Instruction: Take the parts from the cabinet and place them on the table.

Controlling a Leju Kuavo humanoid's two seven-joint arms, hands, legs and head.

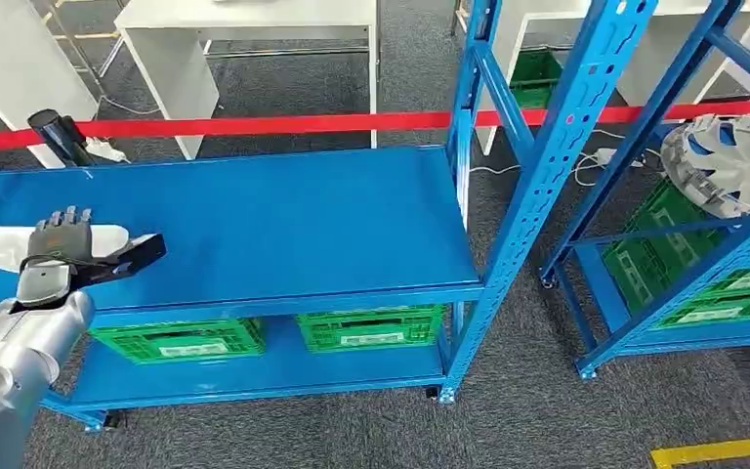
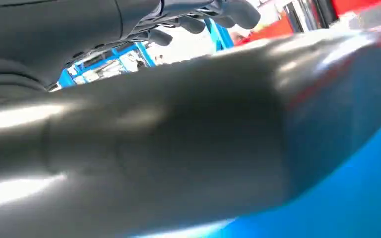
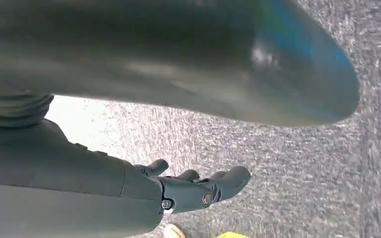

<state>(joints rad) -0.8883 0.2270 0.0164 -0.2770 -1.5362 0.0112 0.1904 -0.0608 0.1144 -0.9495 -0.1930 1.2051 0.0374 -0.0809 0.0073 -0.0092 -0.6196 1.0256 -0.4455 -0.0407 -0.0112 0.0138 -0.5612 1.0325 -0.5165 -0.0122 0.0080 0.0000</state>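
The left hand lays its fingers flat over a white part at the left end of the blue shelf; whether they grip it I cannot tell. The right hand hangs over grey carpet, fingers loosely apart, holding nothing. A silver finned wheel sits in the neighbouring rack.

Head view: high, facing forward and down onto the blue metal shelf rack. Left wrist view: very close behind the left hand, low over that rack's blue top, which both views share. Right wrist view: close behind the right hand, facing the grey carpet floor beside the rack.
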